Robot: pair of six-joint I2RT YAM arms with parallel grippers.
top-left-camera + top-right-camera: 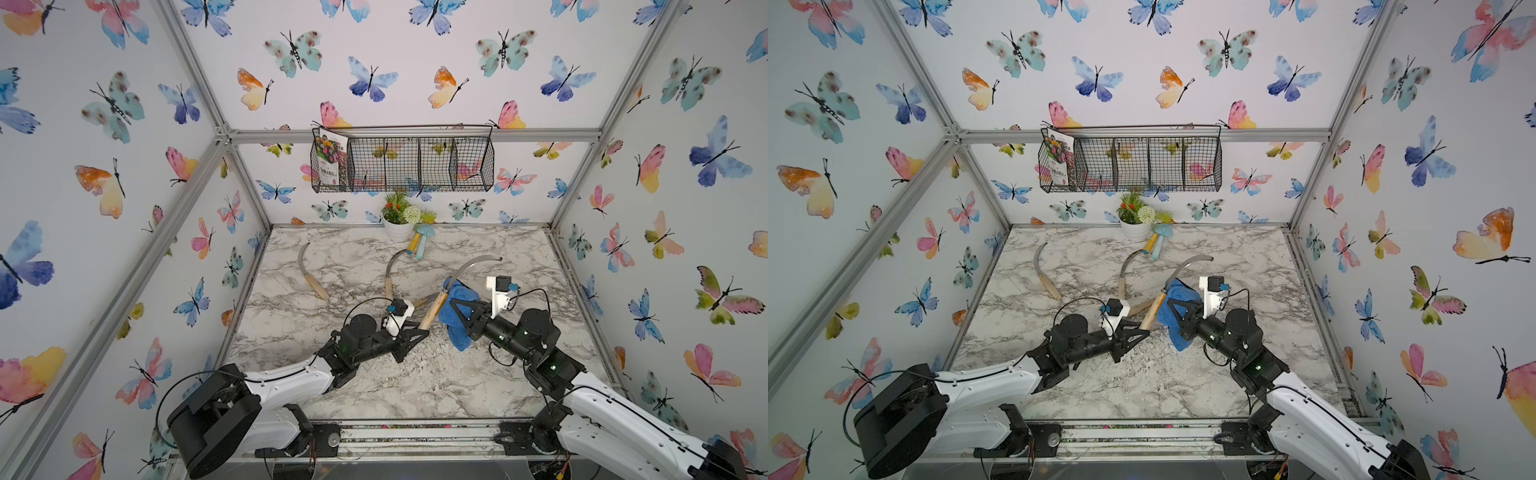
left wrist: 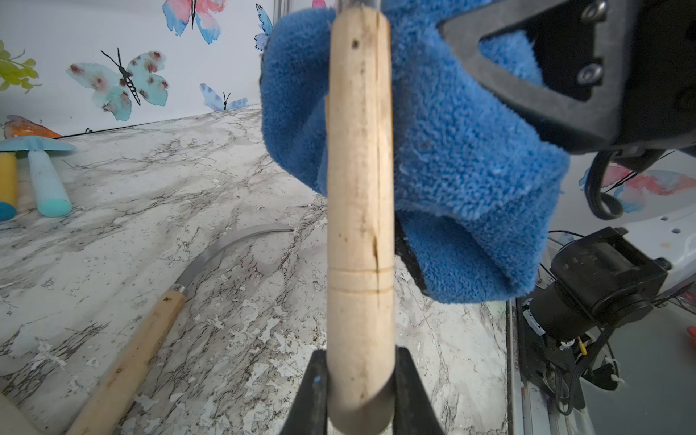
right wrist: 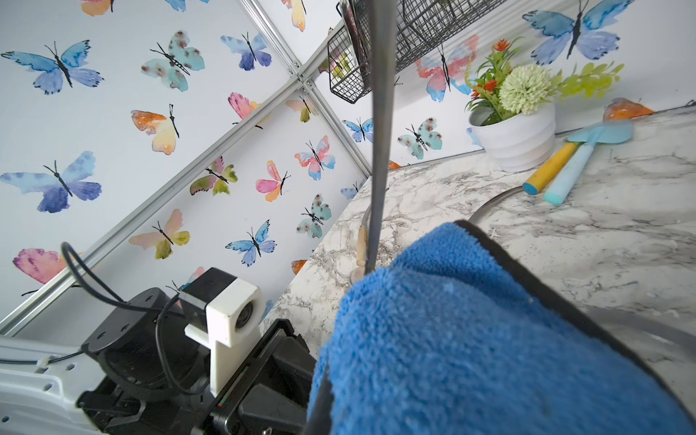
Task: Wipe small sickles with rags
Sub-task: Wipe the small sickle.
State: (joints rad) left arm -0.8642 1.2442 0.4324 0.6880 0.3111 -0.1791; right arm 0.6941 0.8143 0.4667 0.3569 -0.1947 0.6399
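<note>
Wiping: my left claw (image 1: 420,329) pinches the sickle (image 1: 433,309), right claw (image 1: 454,302) pinches the rag (image 1: 457,328) — next I stroke tipward, toward one o'clock.

Potted plant (image 1: 397,231), wire basket (image 1: 436,166), perhaps toy trowels (image 3: 570,171).

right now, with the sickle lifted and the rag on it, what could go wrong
1. The left end effector pinches only the butt of the held sickle, so pressure from the rag could lever it loose.
2. Its blade arcs past the right end effector near its wrist camera; a long stroke might clip it.
</note>
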